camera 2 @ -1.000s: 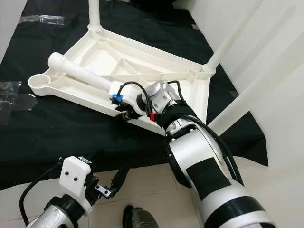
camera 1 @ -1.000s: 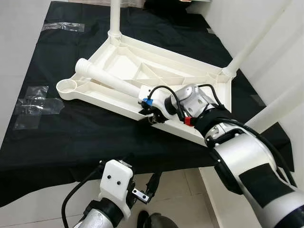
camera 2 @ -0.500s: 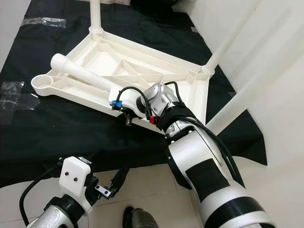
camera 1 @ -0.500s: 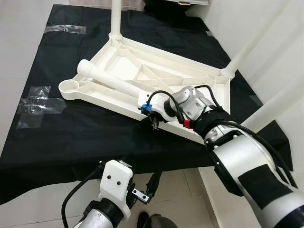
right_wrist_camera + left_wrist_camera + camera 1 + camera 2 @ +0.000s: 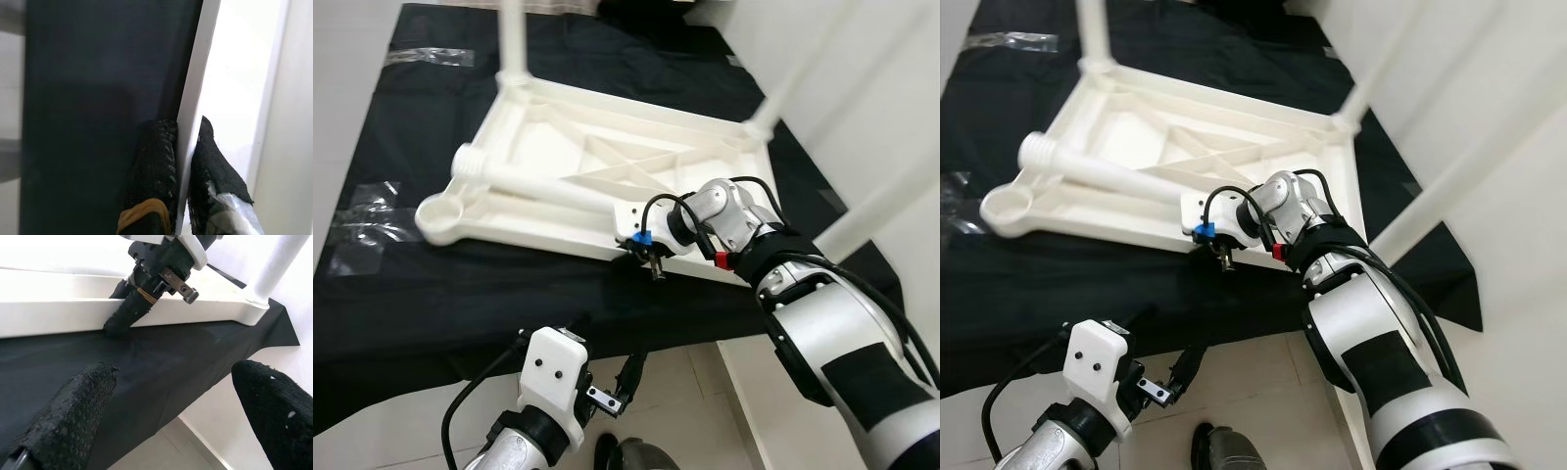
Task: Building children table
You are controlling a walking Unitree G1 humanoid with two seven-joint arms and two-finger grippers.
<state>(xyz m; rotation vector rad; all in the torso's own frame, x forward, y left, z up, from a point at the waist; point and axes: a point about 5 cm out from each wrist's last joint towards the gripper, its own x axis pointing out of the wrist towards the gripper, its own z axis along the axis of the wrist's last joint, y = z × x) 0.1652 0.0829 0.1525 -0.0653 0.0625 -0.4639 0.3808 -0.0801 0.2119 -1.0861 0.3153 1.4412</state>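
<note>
Currently your right end effector [image 5: 182, 156] pinches the near rim of the upturned white plastic children's table top [image 5: 607, 147], lying on the black cloth [image 5: 431, 294]; left end effector [image 5: 171, 406], fingers spread, hangs below.

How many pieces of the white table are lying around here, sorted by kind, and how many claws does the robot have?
tabletop, upside down: 1
standing legs: 3
loose leg lying on the tabletop: 1
grippers, left gripper and right gripper: 2
Total: 7
</note>
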